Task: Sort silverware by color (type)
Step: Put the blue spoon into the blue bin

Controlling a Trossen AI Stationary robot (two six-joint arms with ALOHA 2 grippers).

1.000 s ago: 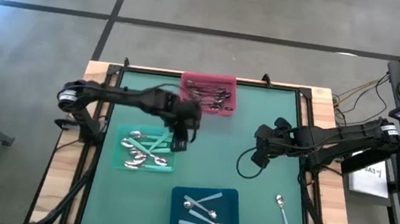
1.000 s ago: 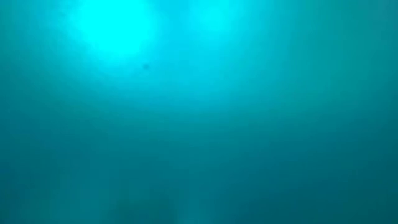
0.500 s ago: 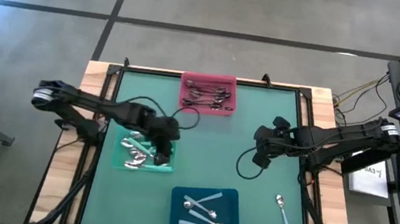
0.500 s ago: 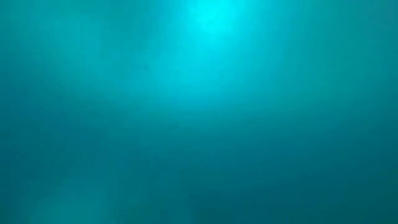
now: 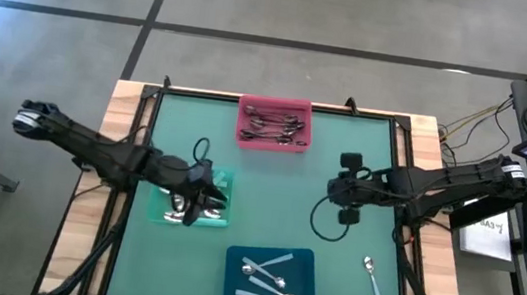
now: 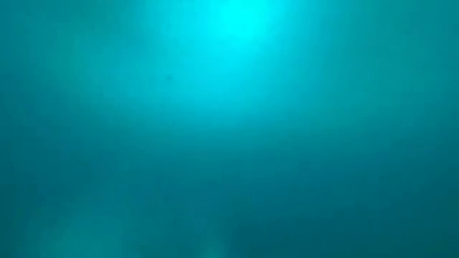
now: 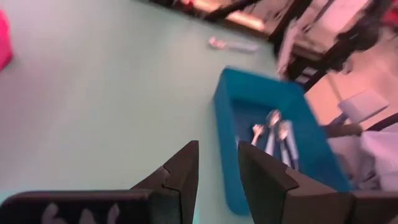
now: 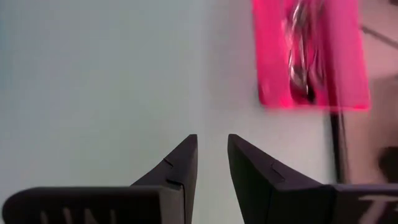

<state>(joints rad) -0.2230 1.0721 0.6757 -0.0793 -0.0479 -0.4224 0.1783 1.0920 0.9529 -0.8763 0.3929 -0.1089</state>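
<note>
The silverware lies sorted in three trays. Dark metal spoons (image 5: pixel 276 124) fill the pink tray (image 5: pixel 246 105) at the far edge. Mint-handled spoons (image 5: pixel 175 215) lie in the green tray (image 5: pixel 158 205) at left. Pale-blue-handled spoons (image 5: pixel 268 274) lie in the blue tray (image 5: pixel 235 255) at the near edge. One pale blue spoon (image 5: pixel 373 280) lies loose on the mat at near right. My left gripper (image 5: pixel 215 200) hovers over the green tray's right part, open and empty (image 7: pixel 217 163). My right gripper (image 5: pixel 332 188) hangs right of centre, open and empty (image 8: pixel 211 149).
Bare green mat (image 5: pixel 278 190) stretches between the trays and between the two grippers. Wooden table borders and black frame rails (image 5: pixel 410 186) run along both sides. The low view shows only a teal blur.
My left gripper has pulled back from near the table's middle toward the left edge, rising a little and tipping up from a steep downward point to a shallow slant, now over the green tray. My right gripper has stayed in place while its wrist rolled.
</note>
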